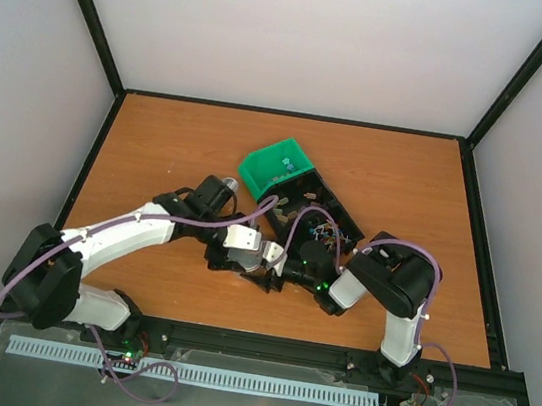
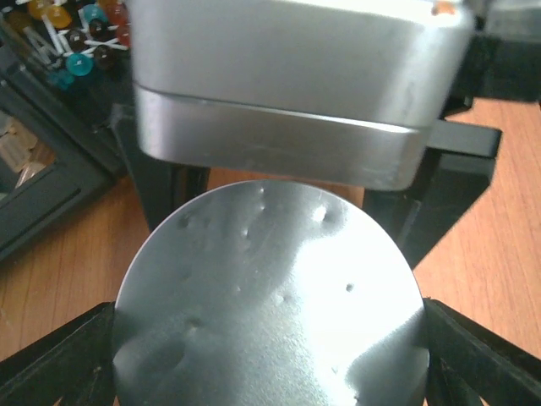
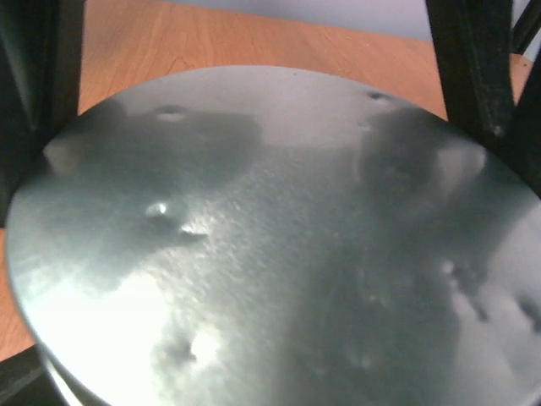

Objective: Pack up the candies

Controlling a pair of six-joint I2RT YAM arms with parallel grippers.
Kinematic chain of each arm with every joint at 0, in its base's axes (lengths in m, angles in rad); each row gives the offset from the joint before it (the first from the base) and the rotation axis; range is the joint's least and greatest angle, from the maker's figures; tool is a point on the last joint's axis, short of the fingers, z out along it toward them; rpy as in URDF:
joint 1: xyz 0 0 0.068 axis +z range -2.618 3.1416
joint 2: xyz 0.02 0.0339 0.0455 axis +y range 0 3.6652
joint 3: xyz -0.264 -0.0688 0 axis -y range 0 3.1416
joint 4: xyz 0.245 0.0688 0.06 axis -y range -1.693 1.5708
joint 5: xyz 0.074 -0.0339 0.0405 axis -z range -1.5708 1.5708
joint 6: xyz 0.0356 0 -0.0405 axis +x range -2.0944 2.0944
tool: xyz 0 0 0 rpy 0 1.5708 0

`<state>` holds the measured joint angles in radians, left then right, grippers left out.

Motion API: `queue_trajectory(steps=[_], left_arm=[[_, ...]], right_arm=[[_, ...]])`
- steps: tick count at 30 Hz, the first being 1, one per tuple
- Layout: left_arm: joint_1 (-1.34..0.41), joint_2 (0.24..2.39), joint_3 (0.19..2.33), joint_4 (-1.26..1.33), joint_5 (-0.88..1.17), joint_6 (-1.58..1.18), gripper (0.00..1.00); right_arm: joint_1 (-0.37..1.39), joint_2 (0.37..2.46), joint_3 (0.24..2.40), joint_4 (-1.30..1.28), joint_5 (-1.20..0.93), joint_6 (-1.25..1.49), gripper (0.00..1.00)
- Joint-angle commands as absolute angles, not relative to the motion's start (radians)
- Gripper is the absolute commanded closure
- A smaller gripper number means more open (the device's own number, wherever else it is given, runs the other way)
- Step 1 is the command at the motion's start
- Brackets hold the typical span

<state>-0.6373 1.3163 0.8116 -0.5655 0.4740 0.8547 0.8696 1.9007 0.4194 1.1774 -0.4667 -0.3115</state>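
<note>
My left gripper (image 1: 242, 242) is shut on a round silver tin part (image 2: 270, 313); its dented flat face fills the left wrist view between the black fingers (image 2: 51, 364). My right gripper (image 1: 275, 262) is shut on the same round silver tin (image 3: 270, 237), from its other side. Both meet low over the table's middle. Small coloured bits lie in a black tray compartment (image 1: 323, 234) and a few in the green bin (image 1: 285, 163); I cannot tell if they are the candies.
A green bin (image 1: 260, 171) stands tilted behind the grippers, against a black compartment tray (image 1: 345, 214). Round coloured pieces on white sticks (image 2: 76, 42) and pale brown pieces (image 2: 17, 152) lie in the tray. The wooden table (image 1: 159, 137) is walled on three sides.
</note>
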Motion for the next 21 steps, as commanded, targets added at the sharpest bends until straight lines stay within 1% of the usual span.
queue_trajectory(steps=[1,2,4,5,8,12,16,19,21], left_arm=[[-0.628,1.414,0.861,-0.801,0.522,1.090,0.23],[-0.627,1.423,0.870,-0.788,0.528,1.048,0.23],[-0.627,1.418,0.855,-0.711,0.519,0.908,0.24],[-0.627,1.410,0.840,-0.671,0.506,0.836,0.25],[-0.627,1.379,0.793,-0.558,0.423,0.631,0.24],[-0.630,1.335,0.756,-0.455,0.362,0.454,0.23],[-0.661,1.311,0.753,-0.442,0.356,0.350,0.23],[-0.690,1.298,0.752,-0.472,0.378,0.376,0.23],[-0.693,1.288,0.744,-0.513,0.395,0.443,0.23]], right_arm=[[0.828,1.879,0.417,1.182,-0.565,-0.368,0.31],[0.825,1.879,0.419,1.173,-0.550,-0.373,0.27],[0.822,1.874,0.422,1.172,-0.515,-0.372,0.14],[0.823,1.870,0.421,1.172,-0.506,-0.367,0.09],[0.831,1.864,0.404,1.203,-0.478,-0.341,0.00],[0.860,1.874,0.401,1.209,-0.378,-0.283,0.00],[0.872,1.892,0.423,1.198,-0.352,-0.262,0.00],[0.874,1.898,0.431,1.200,-0.341,-0.262,0.03],[0.874,1.896,0.424,1.201,-0.342,-0.275,0.07]])
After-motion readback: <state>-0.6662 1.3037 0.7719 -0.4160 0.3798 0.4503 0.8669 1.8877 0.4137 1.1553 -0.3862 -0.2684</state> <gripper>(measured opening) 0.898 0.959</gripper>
